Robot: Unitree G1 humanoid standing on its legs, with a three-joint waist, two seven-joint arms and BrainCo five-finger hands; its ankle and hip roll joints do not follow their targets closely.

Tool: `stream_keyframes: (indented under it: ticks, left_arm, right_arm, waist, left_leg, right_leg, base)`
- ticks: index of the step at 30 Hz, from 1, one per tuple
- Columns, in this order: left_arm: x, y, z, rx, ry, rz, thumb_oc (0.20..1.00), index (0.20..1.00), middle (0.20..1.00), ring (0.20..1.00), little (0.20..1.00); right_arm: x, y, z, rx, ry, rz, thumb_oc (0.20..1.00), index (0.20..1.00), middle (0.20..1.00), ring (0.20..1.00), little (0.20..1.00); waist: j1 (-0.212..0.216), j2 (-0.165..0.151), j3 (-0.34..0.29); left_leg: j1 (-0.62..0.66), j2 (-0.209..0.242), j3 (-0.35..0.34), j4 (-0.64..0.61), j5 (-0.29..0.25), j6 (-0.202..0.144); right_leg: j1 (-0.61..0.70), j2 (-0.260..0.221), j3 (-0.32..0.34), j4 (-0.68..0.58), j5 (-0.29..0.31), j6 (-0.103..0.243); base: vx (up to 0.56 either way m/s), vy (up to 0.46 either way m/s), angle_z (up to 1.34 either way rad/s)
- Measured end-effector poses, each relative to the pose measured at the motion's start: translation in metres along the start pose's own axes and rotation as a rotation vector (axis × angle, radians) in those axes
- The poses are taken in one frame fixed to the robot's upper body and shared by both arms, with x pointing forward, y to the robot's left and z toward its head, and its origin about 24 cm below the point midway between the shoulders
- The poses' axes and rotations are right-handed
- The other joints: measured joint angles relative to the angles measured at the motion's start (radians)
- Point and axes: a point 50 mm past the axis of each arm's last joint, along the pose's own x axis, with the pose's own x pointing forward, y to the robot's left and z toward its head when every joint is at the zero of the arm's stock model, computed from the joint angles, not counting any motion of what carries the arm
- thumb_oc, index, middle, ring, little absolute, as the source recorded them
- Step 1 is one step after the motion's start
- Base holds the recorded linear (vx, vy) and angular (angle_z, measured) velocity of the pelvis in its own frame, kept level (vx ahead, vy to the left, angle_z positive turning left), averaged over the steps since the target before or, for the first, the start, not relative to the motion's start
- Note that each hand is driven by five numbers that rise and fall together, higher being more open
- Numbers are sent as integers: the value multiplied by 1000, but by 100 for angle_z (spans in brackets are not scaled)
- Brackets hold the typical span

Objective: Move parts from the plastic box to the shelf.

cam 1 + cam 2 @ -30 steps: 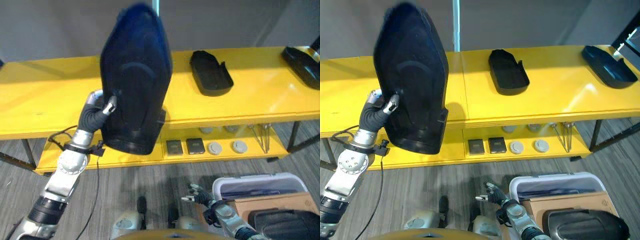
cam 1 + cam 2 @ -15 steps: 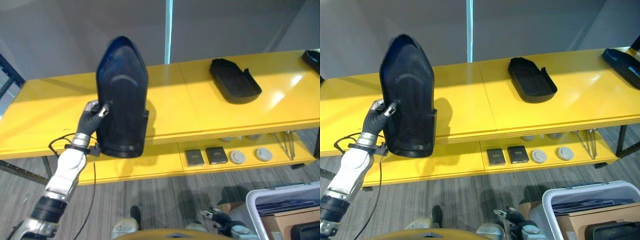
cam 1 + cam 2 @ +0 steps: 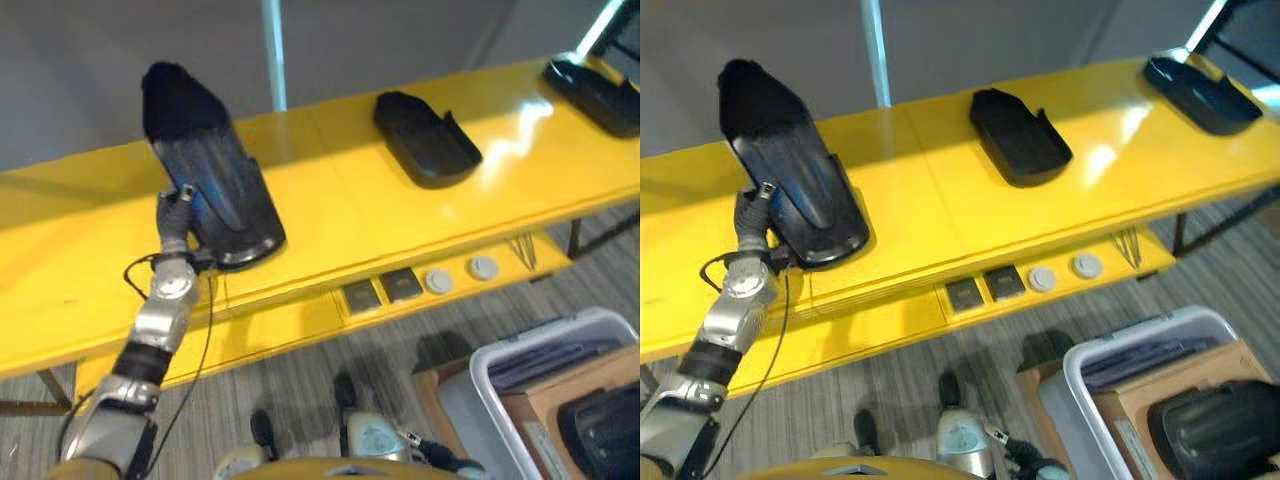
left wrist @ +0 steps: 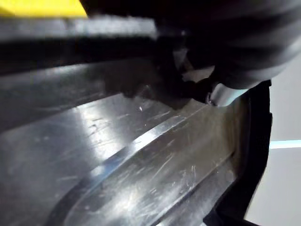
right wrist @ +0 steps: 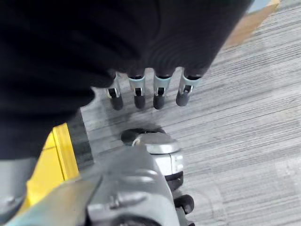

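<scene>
My left hand holds a large black moulded part (image 3: pixel 205 175) over the left of the yellow shelf top (image 3: pixel 330 215), its hollow side up and its pointed end toward the wall. My left hand (image 3: pixel 178 212) is at its near left edge, fingers curled on the rim. The left wrist view shows the part's glossy inner surface (image 4: pixel 141 155) close up, with a fingertip (image 4: pixel 225 92) on it. My right hand (image 5: pixel 150 89) hangs low over the floor, fingers straight and holding nothing. The plastic box (image 3: pixel 520 350) stands at the lower right, with another black part (image 3: pixel 605 430) beside cardboard inside.
Two more black parts rest on the shelf top, one in the middle (image 3: pixel 425 140) and one at the far right (image 3: pixel 595 90). On the lower shelf lie two dark square pieces (image 3: pixel 380 290) and two round discs (image 3: pixel 460 275). A grey wall backs the shelf.
The black part went from upright in my left hand in front of the shelf to tilted over the shelf top, still held. The camera view has shifted.
</scene>
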Motion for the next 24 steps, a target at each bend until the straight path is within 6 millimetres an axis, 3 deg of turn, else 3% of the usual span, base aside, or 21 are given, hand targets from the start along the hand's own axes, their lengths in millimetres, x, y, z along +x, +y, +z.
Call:
stream_keyframes:
  ticks: [4,10,18,19,20,21,23,24]
  left_arm:
    - [26,-6,15,-1,16,9,200,200,200,200,200]
    - [47,11,21,138,106,-13,200,200,200,200,200]
    - [58,23,21,193,202,-34,200,200,200,200,200]
    - [58,24,20,196,213,-44,338,338,338,338,338]
    - [59,25,19,200,222,-47,567,567,567,567,567]
    - [59,26,18,206,230,-55,736,736,736,736,736]
    - [59,28,17,229,237,-69,702,702,702,702,702]
    - [59,29,17,242,248,-81,827,827,827,827,827]
  right_arm:
    - [-1,-17,20,-61,-29,-23,1000,1000,1000,1000,1000]
    - [1,-20,48,-81,-83,-25,1000,1000,1000,1000,1000]
    - [1,-24,52,-85,-91,-36,1000,1000,1000,1000,1000]
    - [1,-25,52,-85,-91,-37,1000,1000,1000,1000,1000]
    - [0,-25,53,-87,-91,-39,1000,1000,1000,1000,1000]
    - [0,-26,52,-87,-90,-40,1000,1000,1000,1000,1000]
    - [0,-28,52,-87,-90,-44,1000,1000,1000,1000,1000]
    - [0,-28,52,-87,-90,-46,1000,1000,1000,1000,1000]
  waist:
    - [-13,34,53]
    - [-29,87,127]
    - [-35,107,143]
    - [-36,107,142]
    - [-36,107,142]
    - [-36,107,142]
    - [-37,107,142]
    - [-38,107,142]
  left_leg:
    - [-12,10,14,0,-3,-17]
    - [-28,7,22,0,-1,-21]
    - [-1,9,33,0,-6,-28]
    - [2,9,35,0,-7,-29]
    - [4,9,38,0,-7,-29]
    - [4,9,40,0,-7,-29]
    - [7,8,41,0,-8,-29]
    - [8,8,42,0,-10,-29]
  right_leg:
    - [-20,11,19,-7,-10,4]
    - [-41,10,30,-7,-12,-1]
    - [-20,12,31,-7,-13,4]
    - [-17,12,31,-7,-14,4]
    - [-16,12,33,-7,-14,4]
    - [-16,11,37,-7,-15,3]
    - [-16,11,43,-7,-17,-1]
    - [-15,11,45,-7,-17,-1]
  base:
    - [-31,6,-12]
    - [-2,33,-4]
    - [28,13,-3]
    - [0,0,0]
    - [17,27,-3]
    - [16,18,-4]
    - [18,9,-5]
    - [19,6,-6]
